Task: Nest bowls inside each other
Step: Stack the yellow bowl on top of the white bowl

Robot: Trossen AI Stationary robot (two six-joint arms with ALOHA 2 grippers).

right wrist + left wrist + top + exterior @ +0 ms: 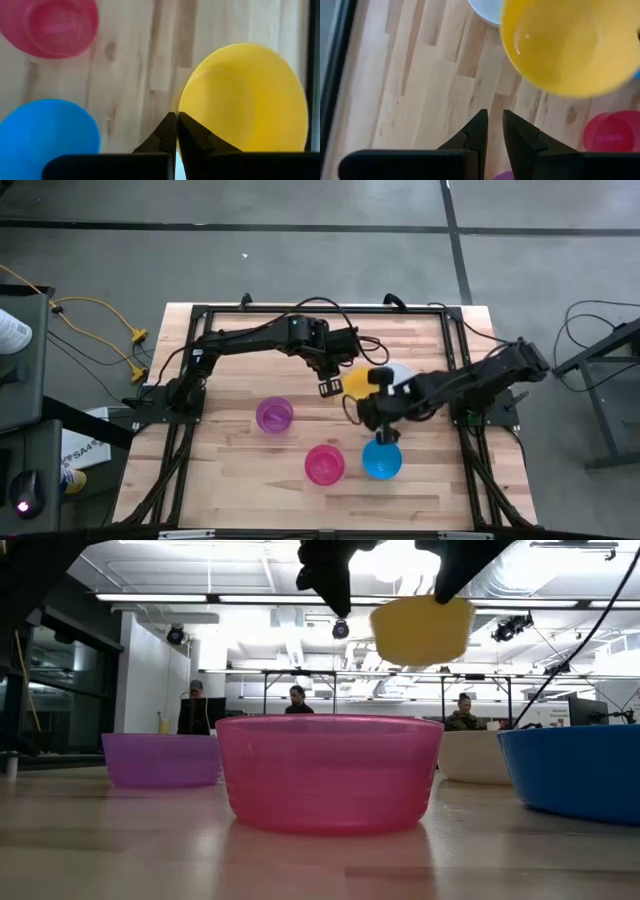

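Observation:
My right gripper (374,384) is shut on the yellow bowl (357,383), which hangs in the air (422,628) above the table's middle. Just left of the bowl, my left gripper (330,387) is raised and holds nothing; its fingers (495,120) stand a narrow gap apart. The white bowl (402,371) sits on the table behind the yellow one, partly hidden by my right arm. On their bases stand the purple bowl (274,415), the pink bowl (324,464) and the blue bowl (382,460). My right gripper pinches the yellow bowl's rim (181,107), one finger inside the bowl and one outside. The fingers come slanting down from the table's right side. The bowl is lifted clear of the table and tilted, its hollow turned toward the wrist.
The purple, pink and blue bowls stand apart on the wooden table (230,470), toward its near half. A black frame (190,315) runs around the tabletop. Bare wood lies at the near left and far left.

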